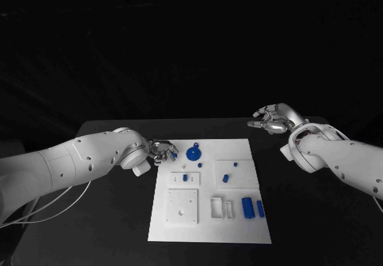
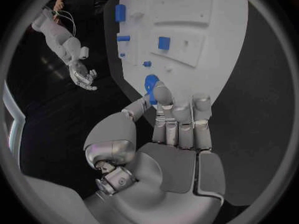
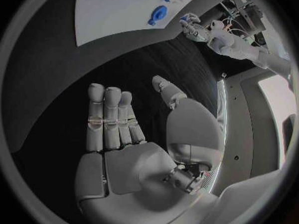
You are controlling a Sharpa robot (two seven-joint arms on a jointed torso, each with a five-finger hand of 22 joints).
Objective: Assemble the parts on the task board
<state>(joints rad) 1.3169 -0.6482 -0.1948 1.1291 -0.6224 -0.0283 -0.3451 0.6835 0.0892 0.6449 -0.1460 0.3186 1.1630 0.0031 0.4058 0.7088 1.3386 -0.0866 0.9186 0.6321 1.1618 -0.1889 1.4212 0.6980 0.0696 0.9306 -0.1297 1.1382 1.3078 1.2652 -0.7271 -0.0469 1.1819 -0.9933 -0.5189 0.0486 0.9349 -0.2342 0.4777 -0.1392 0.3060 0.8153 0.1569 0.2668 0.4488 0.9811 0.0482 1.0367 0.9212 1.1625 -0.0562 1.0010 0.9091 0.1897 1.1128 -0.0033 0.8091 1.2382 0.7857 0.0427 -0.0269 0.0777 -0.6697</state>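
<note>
The white task board point(image 1: 239, 233) lies in the middle of the black table. A round blue part point(image 1: 194, 151) with a knob sits near its far left corner, also seen in the left wrist view point(image 2: 150, 83) and the right wrist view point(image 3: 157, 14). Small blue parts point(image 1: 226, 178) stand in the middle, and two blue cylinders point(image 1: 248, 207) lie at the near right. My left hand point(image 1: 162, 151) hovers at the far left corner, fingers point(image 2: 181, 127) stretched out beside the round part, holding a small blue part. My right hand point(image 1: 274, 118) is off the board past its far right corner, fingers point(image 3: 109, 119) extended and empty.
White raised blocks point(image 1: 182, 206) and a slotted frame point(image 1: 222, 207) sit on the near half of the board. Bare black table point(image 1: 319, 221) surrounds the board on all sides. A cable point(image 1: 48, 208) hangs under my left arm.
</note>
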